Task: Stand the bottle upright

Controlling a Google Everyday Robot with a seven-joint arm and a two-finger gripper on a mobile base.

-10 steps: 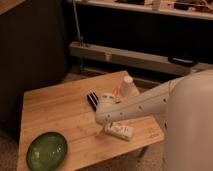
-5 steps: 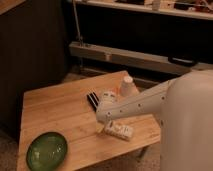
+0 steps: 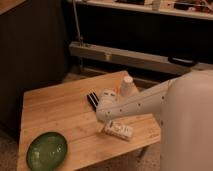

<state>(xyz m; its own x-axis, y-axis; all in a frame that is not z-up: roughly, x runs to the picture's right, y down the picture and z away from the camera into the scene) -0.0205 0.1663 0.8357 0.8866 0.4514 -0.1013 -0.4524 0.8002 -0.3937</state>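
Your white pincer (I cannot tell if clenched) is hanging just behind the small white boxy plastic bottle, which is lying sideways on the wooden bench.

Seemingly a lab or workshop: metal rail, cluttered shelf, wooden table under the end effector.

On the table, a plate sits near left, the bottle near right, a cup far right; the gripper hangs mid-table, left of the cup.
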